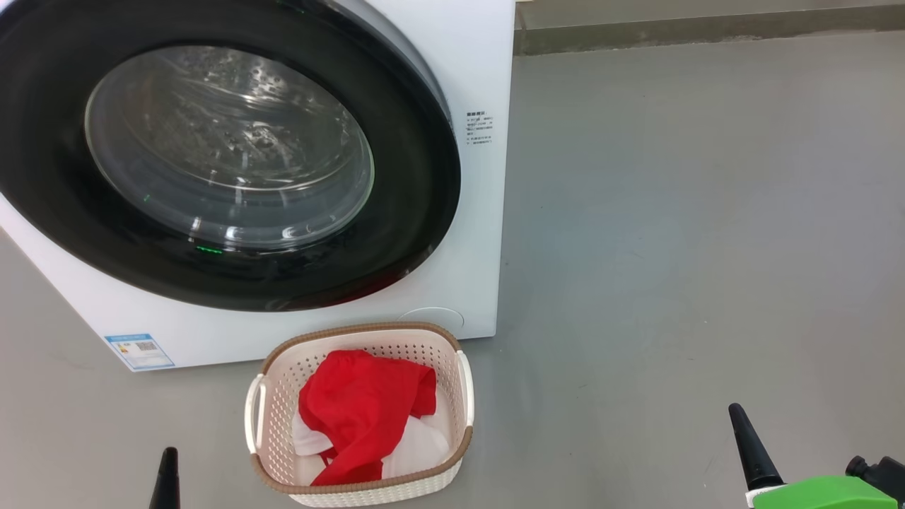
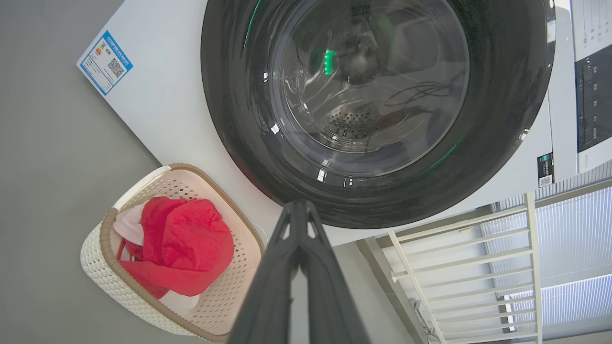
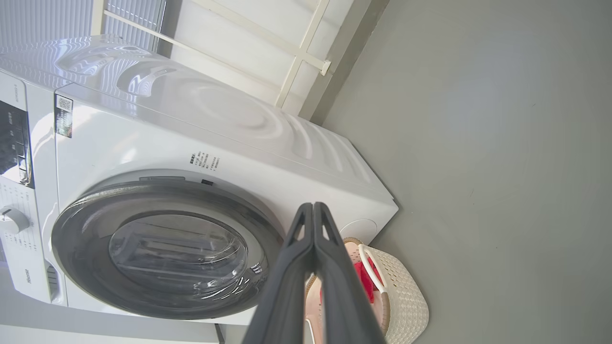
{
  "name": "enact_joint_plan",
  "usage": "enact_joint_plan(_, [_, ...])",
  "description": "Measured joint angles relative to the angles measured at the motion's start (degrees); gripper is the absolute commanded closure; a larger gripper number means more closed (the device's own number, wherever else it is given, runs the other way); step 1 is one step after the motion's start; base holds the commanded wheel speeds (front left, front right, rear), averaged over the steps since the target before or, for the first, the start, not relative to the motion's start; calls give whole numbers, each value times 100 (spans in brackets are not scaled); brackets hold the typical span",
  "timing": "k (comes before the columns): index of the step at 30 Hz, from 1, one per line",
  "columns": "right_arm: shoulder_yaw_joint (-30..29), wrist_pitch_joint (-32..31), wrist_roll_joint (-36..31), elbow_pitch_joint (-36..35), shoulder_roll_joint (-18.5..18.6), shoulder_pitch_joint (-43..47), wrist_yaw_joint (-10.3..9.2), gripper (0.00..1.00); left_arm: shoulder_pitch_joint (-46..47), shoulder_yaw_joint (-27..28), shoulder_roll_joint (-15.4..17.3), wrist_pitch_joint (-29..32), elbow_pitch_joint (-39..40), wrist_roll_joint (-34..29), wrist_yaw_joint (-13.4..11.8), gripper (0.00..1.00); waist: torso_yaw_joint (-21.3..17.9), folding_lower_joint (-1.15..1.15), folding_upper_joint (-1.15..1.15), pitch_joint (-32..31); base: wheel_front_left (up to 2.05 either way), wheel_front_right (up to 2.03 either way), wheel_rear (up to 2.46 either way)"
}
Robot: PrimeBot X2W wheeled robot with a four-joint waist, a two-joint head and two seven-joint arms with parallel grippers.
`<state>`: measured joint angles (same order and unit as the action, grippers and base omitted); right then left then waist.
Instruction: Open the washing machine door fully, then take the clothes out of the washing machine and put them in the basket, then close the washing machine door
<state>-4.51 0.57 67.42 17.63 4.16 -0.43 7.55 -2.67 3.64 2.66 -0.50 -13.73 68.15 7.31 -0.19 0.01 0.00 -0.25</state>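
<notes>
Seen: washing machine door (image 1: 417,212) closed — clothes (image 1: 360,403) heaped in basket (image 1: 281,385). Both pressed together: left gripper (image 2: 299,206), right gripper (image 3: 313,208).

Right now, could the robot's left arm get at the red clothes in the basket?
Probably yes: the left gripper sits beside the open-topped basket, the clothes lie uncovered, and only bare floor lies between. Its jaws are shut, though.

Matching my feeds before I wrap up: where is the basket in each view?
Head view: basket bottom centre, below the washing machine door.
Left wrist view: lower left.
Right wrist view: bottom, right of centre, partly behind the right hand.
Shared landmark: the door's black rim.
</notes>
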Motion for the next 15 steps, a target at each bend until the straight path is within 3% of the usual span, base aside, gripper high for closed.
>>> enact_joint_plan(15, [-133, -259, 878, -64, -48, -88, 0, 100, 219, 34, -9, 250, -55, 900, 0, 100, 7, 0, 0, 16, 0, 0, 0])
